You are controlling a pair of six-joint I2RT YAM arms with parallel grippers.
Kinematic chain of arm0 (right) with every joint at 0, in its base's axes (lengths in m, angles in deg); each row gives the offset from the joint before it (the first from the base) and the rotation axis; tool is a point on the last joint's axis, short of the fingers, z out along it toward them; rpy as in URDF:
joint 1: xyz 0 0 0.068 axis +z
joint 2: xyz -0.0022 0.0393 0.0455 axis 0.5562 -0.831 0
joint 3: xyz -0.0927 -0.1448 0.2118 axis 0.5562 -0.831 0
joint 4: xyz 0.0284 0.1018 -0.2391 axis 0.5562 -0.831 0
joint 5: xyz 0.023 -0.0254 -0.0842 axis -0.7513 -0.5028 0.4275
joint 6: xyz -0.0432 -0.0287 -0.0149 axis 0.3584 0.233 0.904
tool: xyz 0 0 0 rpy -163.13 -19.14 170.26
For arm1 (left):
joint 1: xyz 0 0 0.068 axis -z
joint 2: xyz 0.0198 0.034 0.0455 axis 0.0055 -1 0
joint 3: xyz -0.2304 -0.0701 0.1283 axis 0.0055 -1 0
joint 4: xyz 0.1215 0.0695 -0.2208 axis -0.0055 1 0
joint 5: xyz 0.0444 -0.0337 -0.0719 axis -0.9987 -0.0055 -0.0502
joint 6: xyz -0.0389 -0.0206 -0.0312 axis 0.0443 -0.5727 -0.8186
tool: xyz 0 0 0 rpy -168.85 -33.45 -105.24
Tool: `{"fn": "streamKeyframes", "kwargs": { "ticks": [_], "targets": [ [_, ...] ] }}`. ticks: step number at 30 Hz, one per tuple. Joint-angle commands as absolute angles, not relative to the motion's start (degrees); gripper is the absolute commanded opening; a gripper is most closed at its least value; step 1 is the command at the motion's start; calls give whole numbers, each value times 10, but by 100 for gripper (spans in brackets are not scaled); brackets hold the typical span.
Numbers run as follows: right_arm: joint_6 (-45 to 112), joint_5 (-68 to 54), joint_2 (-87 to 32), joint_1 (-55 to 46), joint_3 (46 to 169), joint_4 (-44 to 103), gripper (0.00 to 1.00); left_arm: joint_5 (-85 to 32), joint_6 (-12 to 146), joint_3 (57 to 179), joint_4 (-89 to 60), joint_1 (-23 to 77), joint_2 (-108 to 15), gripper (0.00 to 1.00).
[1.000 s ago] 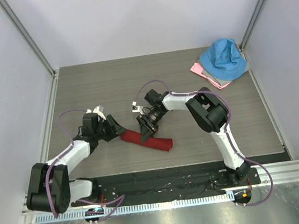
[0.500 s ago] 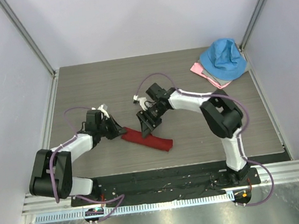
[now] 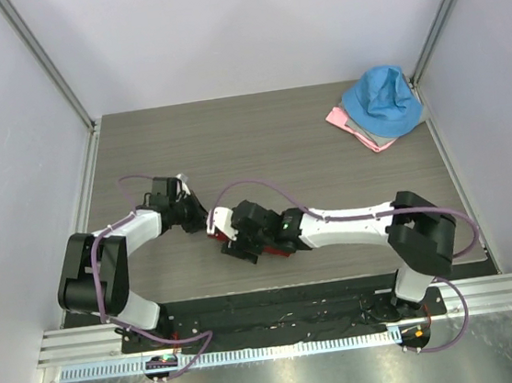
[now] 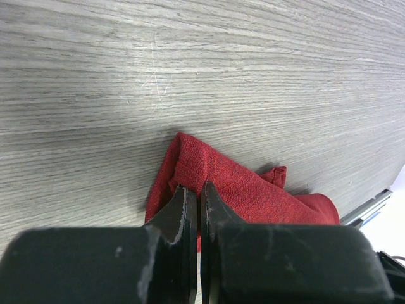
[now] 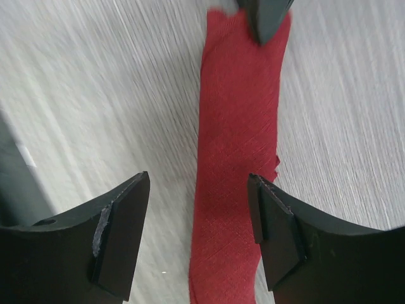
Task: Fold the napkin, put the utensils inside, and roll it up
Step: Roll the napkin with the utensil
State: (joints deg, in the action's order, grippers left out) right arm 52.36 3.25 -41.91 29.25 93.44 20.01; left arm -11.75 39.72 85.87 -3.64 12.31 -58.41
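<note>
Two robot arms work a dark red napkin (image 5: 237, 158), rolled into a narrow strip on a grey wooden desk (image 4: 190, 63).
The left fingers (image 4: 186, 209) are shut, tips touching the roll's left end; whether they pinch any cloth cannot be told. The napkin lies between the arms, toward the desk's near edge. The right fingers (image 5: 120, 240) are spread wide, straddling the roll and gripping nothing. No fork is in view; it is probably wrapped inside. Rolling looks nearly finished. Next, the right fingers likely need to lower and close across the roll, keeping it from unwinding.
</note>
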Motion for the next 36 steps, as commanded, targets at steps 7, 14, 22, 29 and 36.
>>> {"fn": "streamKeyframes", "kwargs": {
  "ticks": [7, 14, 22, 29, 36],
  "targets": [
    [579, 116, -501, 298, 959, 209, 68, -101, 399, 869, -21, 124, -585, 0],
    [555, 52, -528, 262, 986, 159, 64, -106, 401, 868, -31, 123, -561, 27],
    [523, -98, -533, 190, 1020, 124, 44, -183, 421, 839, -27, 124, -474, 66],
    [484, -302, -575, 111, 1086, 69, 36, -161, 421, 790, -80, 124, -431, 68],
    [481, -346, -620, 94, 1124, 34, 35, -125, 414, 781, -163, 126, -475, 68]
  ]
}}
